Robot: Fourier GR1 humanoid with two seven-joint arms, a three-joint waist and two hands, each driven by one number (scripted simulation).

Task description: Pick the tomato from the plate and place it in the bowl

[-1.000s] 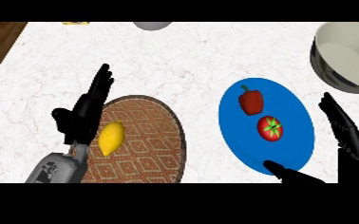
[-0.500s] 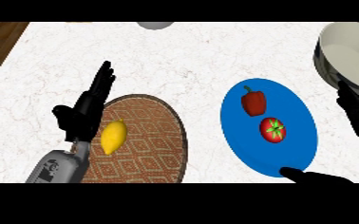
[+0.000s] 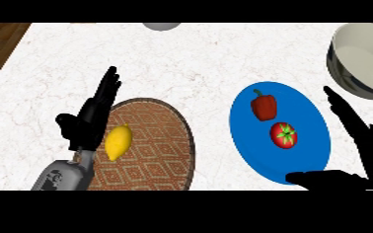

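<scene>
A red tomato [image 3: 284, 135] with a green stem lies on the blue plate [image 3: 245, 128] at the right, just below a red bell pepper [image 3: 264, 105]. The white bowl [image 3: 351, 59] stands at the far right, partly cut off by the view's edge. My right hand [image 3: 354, 133] is open at the plate's right side, fingers stretched upward and the thumb [image 3: 320, 178] over the plate's lower rim; it does not touch the tomato. My left hand [image 3: 91, 116] rests open at the left, fingers up.
A round woven brown mat [image 3: 157, 148] lies at lower left with a yellow lemon [image 3: 118, 141] on it, right by my left hand. A grey round object [image 3: 162, 25] shows at the counter's far edge. The counter's wooden edge [image 3: 11, 37] is at upper left.
My right hand has shifted a little to the left, in toward the plate. The tomato, pepper and left hand have not moved.
</scene>
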